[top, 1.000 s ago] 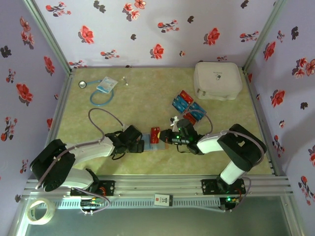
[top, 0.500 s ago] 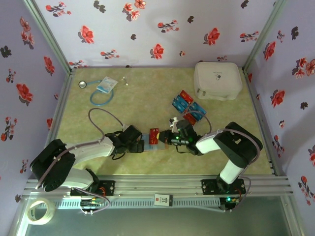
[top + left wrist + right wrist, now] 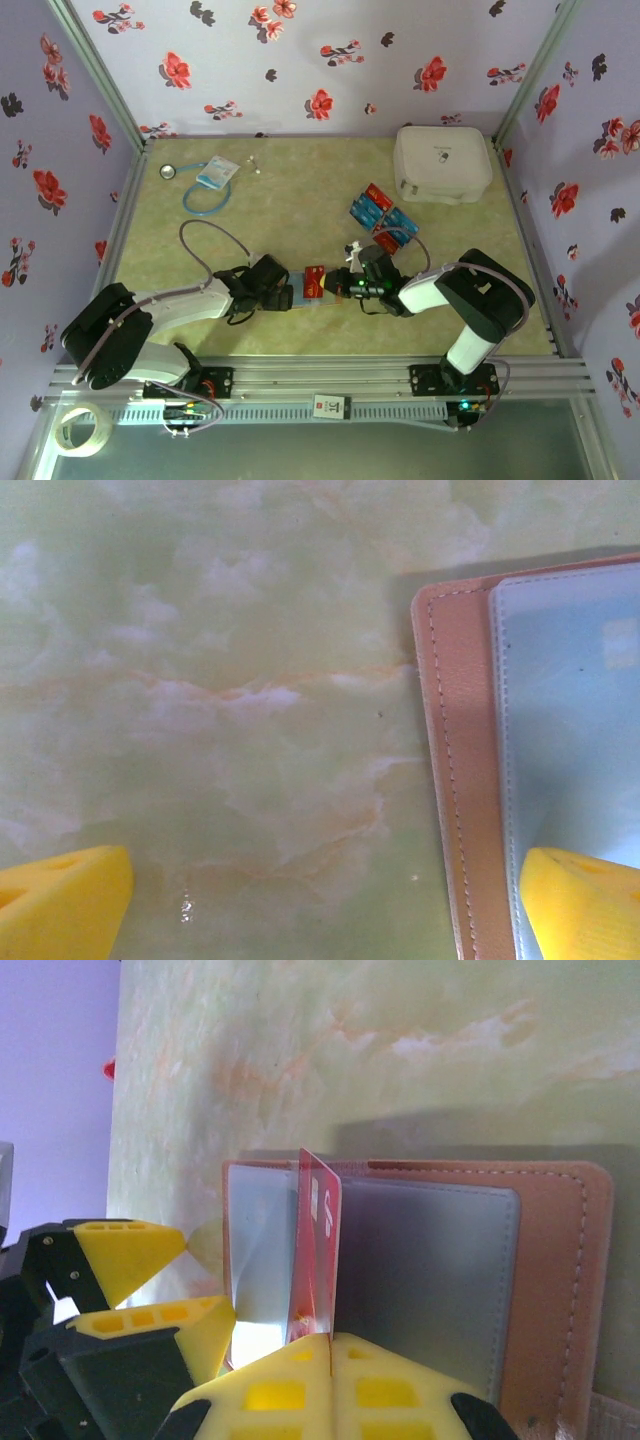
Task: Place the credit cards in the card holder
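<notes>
Insertion step in hand: red card (image 3: 318, 1250) is pinched edge-up by R jaws over open card holder (image 3: 545, 1290), flat on desk (image 3: 200, 680). L jaws spread, straddling its edge. Next: card to be slid into pocket.

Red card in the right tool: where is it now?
Right wrist view: the red card stands on edge, pinched in the right tool, over the open card holder; front-centre in the top view.
</notes>
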Tool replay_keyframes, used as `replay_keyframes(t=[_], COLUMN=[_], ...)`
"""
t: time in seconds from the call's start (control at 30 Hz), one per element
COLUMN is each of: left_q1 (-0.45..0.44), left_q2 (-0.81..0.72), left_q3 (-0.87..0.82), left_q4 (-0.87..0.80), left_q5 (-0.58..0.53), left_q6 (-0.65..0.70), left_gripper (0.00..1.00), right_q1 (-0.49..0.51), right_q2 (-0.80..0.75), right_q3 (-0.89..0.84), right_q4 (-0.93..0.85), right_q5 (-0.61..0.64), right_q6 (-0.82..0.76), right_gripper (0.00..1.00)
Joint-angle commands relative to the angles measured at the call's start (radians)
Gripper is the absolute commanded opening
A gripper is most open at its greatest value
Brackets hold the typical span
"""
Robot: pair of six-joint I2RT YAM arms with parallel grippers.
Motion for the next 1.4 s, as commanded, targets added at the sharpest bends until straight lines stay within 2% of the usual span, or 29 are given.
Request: replay_keyframes(t=[0.0, 1.07, 1.23, 1.37], left_q1=[0.009, 0.009, 0.014, 0.039], left_q2=[0.002, 0.001, -0.027, -0.075], left_q3=[-0.006, 0.007, 0.024, 0.025], left_q4=[-0.051, -0.047, -0.057, -0.073], left_q5=[-0.035, -0.033, -0.032, -0.033], left_q6=[0.003, 0.007, 0.003, -0.001], left_gripper=[1.00, 1.00, 1.00, 1.00], right_q1=[0.007, 0.031, 0.034, 0.034], right_q2=[-0.002, 0.100, 0.071, 0.013], right_q3=[-0.002, 0.122, 0.145, 0.182], right_q4=[-0.059, -0.206, -0.279, -0.386], right_q5=[-0.027, -0.102, -0.088, -0.061], right_q6=[-0.037, -0.072, -0.093, -0.125], right_gripper=[0.00, 0.01, 0.24, 0.37])
